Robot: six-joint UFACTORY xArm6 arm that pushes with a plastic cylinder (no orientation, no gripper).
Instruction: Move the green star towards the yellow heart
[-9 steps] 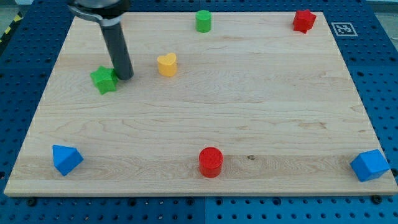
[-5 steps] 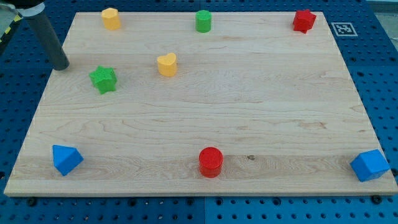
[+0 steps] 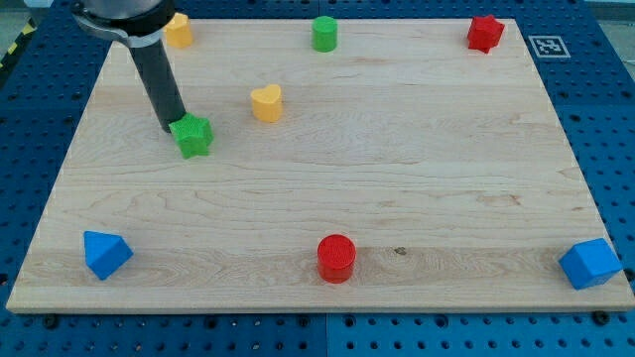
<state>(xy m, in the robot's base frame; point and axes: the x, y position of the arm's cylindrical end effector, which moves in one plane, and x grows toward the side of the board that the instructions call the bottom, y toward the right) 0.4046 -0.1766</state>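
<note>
The green star (image 3: 193, 136) lies on the wooden board (image 3: 397, 178) at the upper left. The yellow heart (image 3: 266, 102) sits a short way to its upper right, apart from it. My tip (image 3: 172, 128) is at the star's left edge, touching or nearly touching it. The dark rod rises from there towards the view's top left.
A yellow block (image 3: 180, 30) sits at the top left, partly behind the arm. A green cylinder (image 3: 324, 33) and a red star (image 3: 485, 32) are along the top edge. A blue block (image 3: 105, 254), a red cylinder (image 3: 336, 258) and a blue cube (image 3: 589, 263) are along the bottom.
My tip went from the star's right side out to the board's left edge, then came back to the star's left side. The green star has shifted right and slightly down, closer to the heart.
</note>
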